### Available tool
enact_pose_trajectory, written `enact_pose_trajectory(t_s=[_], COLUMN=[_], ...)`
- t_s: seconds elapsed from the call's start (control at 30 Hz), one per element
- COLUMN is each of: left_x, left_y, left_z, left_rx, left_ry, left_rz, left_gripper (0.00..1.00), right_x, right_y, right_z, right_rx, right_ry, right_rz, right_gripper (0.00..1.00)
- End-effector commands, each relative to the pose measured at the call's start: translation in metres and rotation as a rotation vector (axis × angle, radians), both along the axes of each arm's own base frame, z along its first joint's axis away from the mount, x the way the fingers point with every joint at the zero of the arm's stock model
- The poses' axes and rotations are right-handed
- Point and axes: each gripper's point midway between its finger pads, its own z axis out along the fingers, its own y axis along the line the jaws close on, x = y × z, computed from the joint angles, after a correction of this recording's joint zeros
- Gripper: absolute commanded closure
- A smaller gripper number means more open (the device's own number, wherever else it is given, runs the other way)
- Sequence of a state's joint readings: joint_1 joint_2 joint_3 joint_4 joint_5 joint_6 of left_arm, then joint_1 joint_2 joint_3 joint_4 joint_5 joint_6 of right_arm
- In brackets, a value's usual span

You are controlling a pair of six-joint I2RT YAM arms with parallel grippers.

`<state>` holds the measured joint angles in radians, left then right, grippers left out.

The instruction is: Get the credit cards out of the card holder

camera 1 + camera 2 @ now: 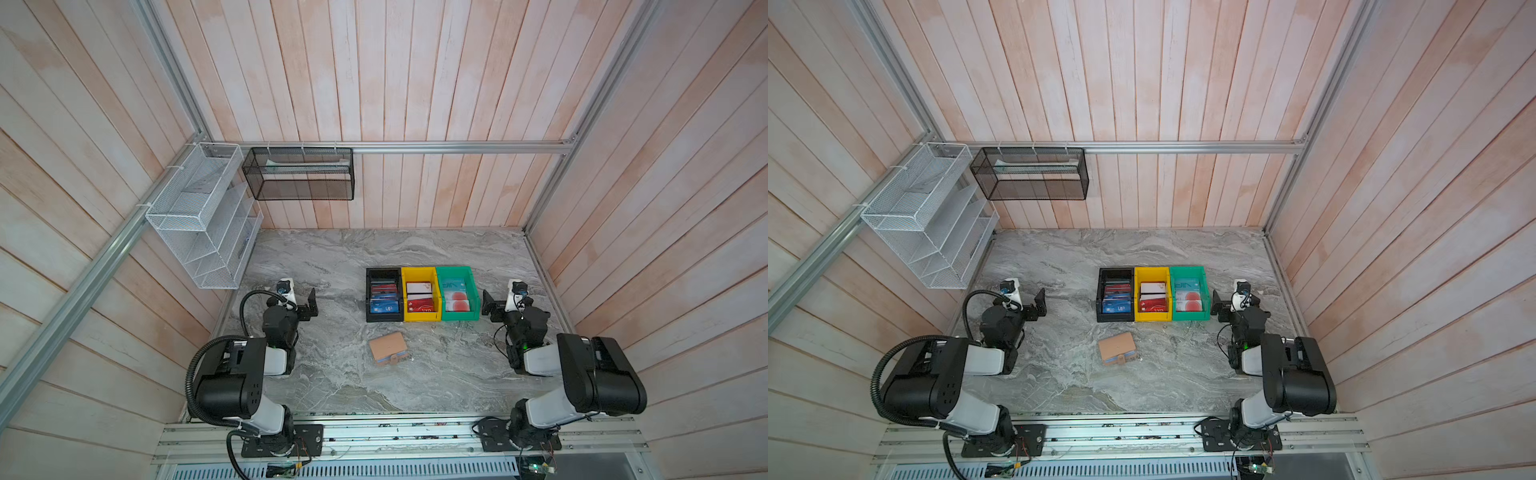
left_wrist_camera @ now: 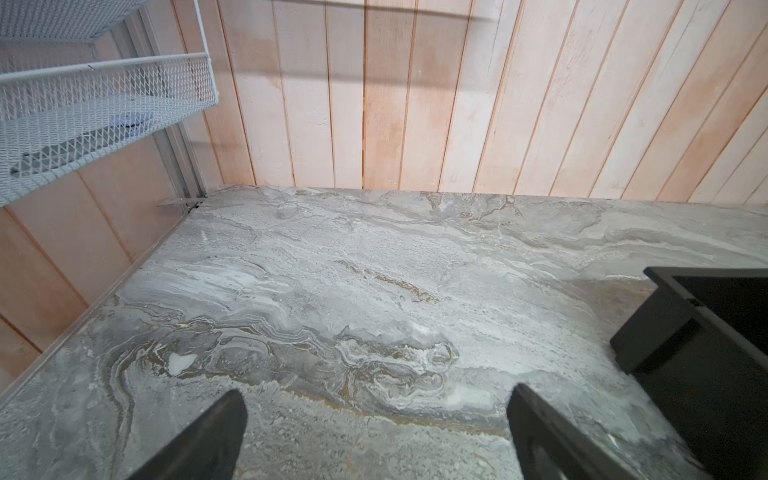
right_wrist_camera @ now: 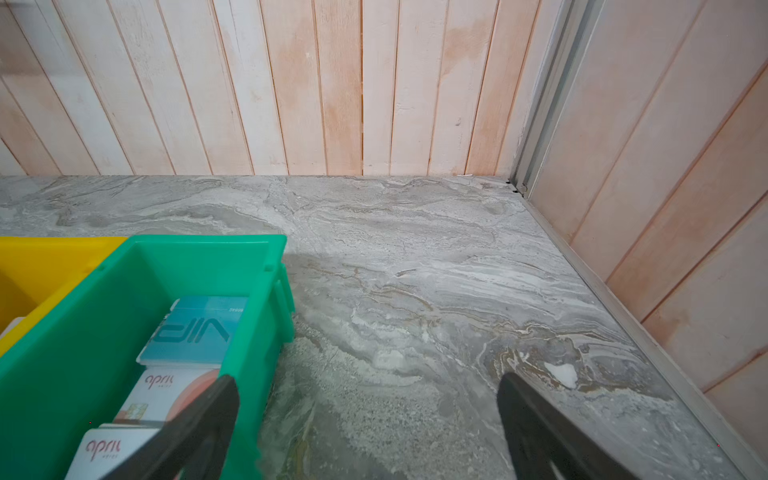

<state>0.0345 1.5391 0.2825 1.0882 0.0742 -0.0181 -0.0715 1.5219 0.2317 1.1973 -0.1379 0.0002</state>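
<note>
Two grippers: your left gripper [image 1: 309,305] and right gripper [image 1: 488,305] gape wide and empty, near the tabletop's [image 1: 332,257] left and right edges.
Holder [image 1: 388,348]: closed, flat, mid-tabletop toward the front edge.
Cards [image 1: 384,308]: those you see lie in the black bin [image 1: 367,295], yellow bin [image 1: 422,316] and green bin [image 1: 459,316].
Surface: grey marble pattern.
Room: pale plank walls; white rack [image 1: 195,220] and black basket [image 1: 299,191] above the back-left corner.

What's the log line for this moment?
card holder: closed, flat on table, before black bin | left pincer: open, empty | right pincer: open, empty, beside green bin | step: no grasp yet
</note>
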Motion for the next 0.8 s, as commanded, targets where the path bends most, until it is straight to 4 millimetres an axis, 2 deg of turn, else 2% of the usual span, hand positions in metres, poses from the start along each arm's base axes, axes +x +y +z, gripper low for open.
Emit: enact_pose_trajectory(t_s=[0.0,0.77], left_x=[0.0033,0.0034], left_y=[-0.0012,-0.0015], left_z=[0.0054,0.0057], left_rx=[0.013,0.013], left_ry=[-0.018,-0.019], left_rz=[-0.010,-0.012], left_gripper=[0.00,0.00], right_x=[0.0013,0.0023], right_y=[0.0003,-0.0008], right_z=[0.0076,0.0086], right_rx=[-0.002,-0.001], right_ry=[-0.027,-0.027], right_rz=[-0.003,-0.009], right_gripper=[0.02,0.02])
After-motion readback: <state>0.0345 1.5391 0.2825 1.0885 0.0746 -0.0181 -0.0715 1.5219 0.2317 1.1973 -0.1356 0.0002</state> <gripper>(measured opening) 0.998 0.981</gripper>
